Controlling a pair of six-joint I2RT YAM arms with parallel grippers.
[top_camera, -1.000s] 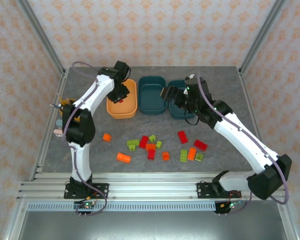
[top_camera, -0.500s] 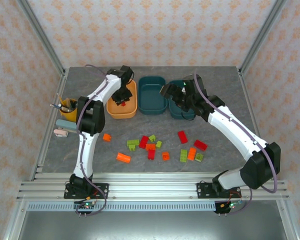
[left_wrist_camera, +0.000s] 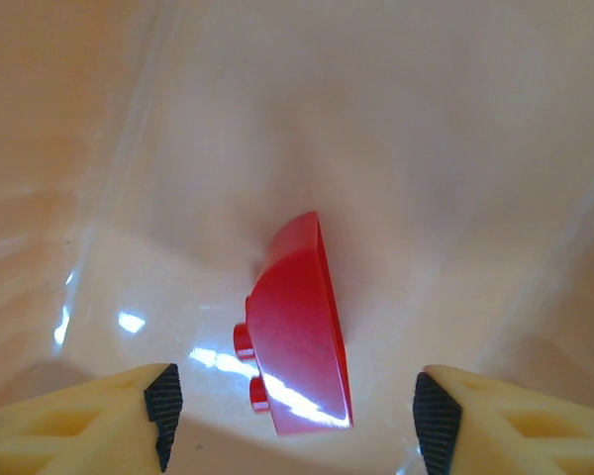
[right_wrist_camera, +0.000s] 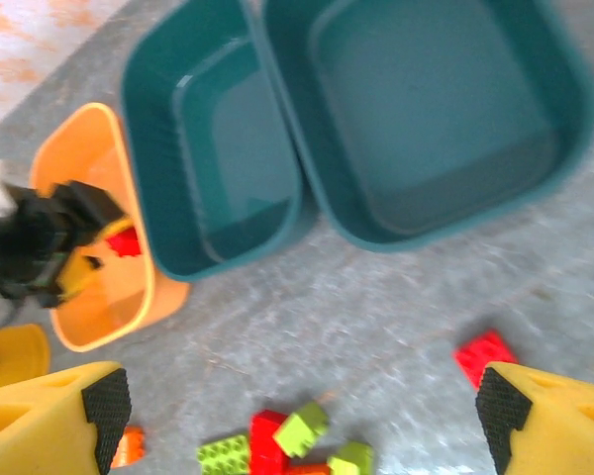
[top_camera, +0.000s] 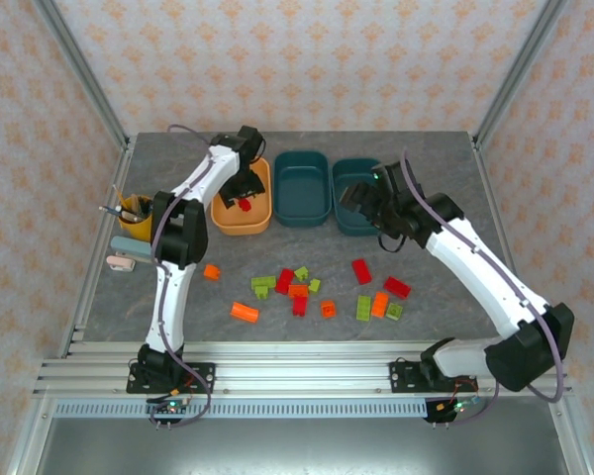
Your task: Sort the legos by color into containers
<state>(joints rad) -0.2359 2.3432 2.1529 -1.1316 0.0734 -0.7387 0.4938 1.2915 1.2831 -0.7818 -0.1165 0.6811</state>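
- Sorted so far, as far as visible: one red lego (left_wrist_camera: 297, 327), lying free on the floor of the light orange tub (top_camera: 240, 224).
- Directly above it, left gripper (left_wrist_camera: 297, 401) with fingers spread, the lego between them but clear of both.
- Nothing in the middle teal tub (right_wrist_camera: 238, 148) or the right teal tub (right_wrist_camera: 426, 109).
- Up near the right teal tub, right gripper (right_wrist_camera: 302, 404), spread wide and carrying nothing.
- Left to do, by the look of it: nearly everything. Loose legos (top_camera: 299, 291) in red, orange and yellow-green scattered on the table (top_camera: 445, 198) in front of the tubs.
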